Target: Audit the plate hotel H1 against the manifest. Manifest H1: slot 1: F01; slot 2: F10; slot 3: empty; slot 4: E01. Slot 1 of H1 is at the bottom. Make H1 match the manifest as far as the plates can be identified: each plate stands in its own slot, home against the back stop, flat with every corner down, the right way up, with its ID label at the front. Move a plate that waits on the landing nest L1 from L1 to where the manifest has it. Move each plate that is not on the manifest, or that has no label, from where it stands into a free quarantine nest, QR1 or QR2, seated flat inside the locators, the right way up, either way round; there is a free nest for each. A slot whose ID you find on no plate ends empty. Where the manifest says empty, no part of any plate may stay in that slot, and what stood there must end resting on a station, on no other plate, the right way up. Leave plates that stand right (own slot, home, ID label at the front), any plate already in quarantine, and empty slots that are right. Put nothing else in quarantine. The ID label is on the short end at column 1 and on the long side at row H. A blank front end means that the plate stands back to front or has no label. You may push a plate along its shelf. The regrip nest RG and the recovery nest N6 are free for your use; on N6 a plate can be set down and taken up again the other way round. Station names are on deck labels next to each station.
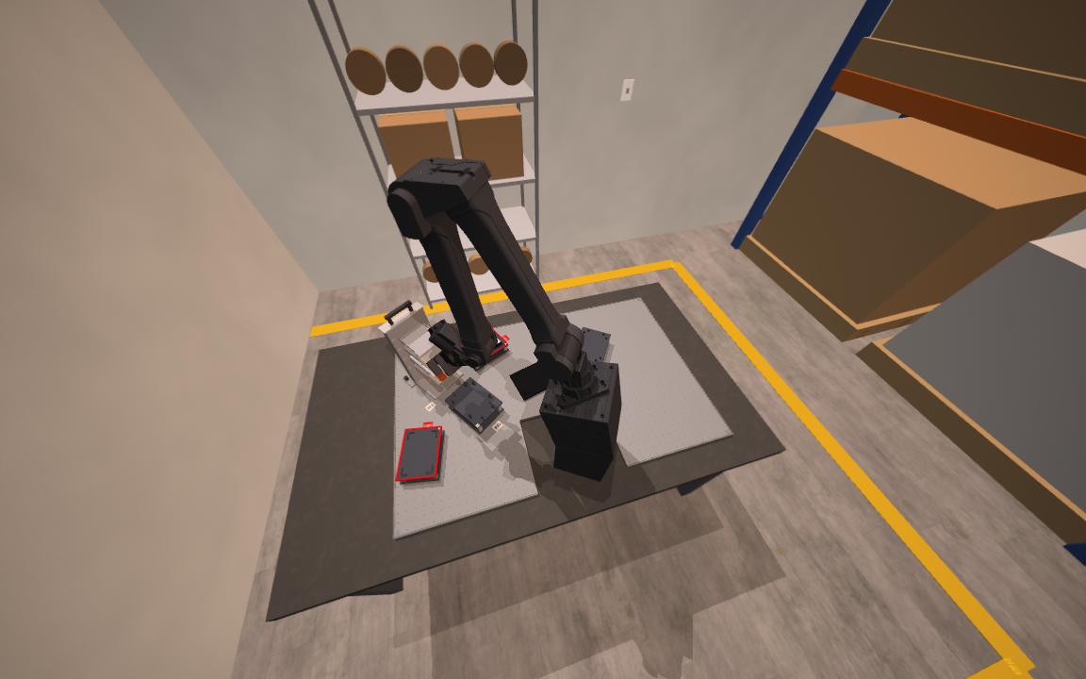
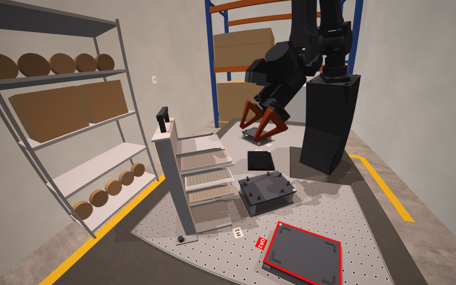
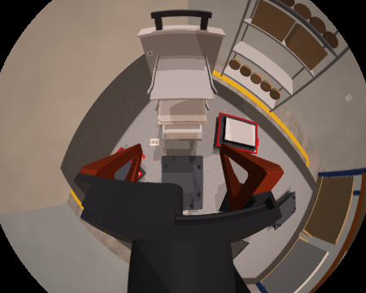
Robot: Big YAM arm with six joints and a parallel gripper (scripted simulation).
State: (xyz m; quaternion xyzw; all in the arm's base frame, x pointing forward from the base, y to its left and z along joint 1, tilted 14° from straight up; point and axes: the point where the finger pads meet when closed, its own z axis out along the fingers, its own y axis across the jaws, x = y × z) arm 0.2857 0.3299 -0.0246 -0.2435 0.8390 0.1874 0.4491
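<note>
— How do the jaws stand?

— The gripper [image 2: 263, 124] has its jaws spread to the full, pinching nothing, hanging in the air above the perforated surface [image 2: 329, 209].

— And the plates?

— Three sit on shelves of plate hotel H1 [image 2: 167, 166], well apart from the jaws. A white plate [image 3: 241, 133] lies in a red-framed nest; nest QR2 [image 2: 302, 253] holds none.

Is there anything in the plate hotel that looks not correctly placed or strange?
Yes. In the plate hotel, the upper of the three plates juts out past the fronts of the two plates below it, so it looks not pushed home. The top shelf appears to hold no plate. The gripper hangs open and empty above the deck.
</note>
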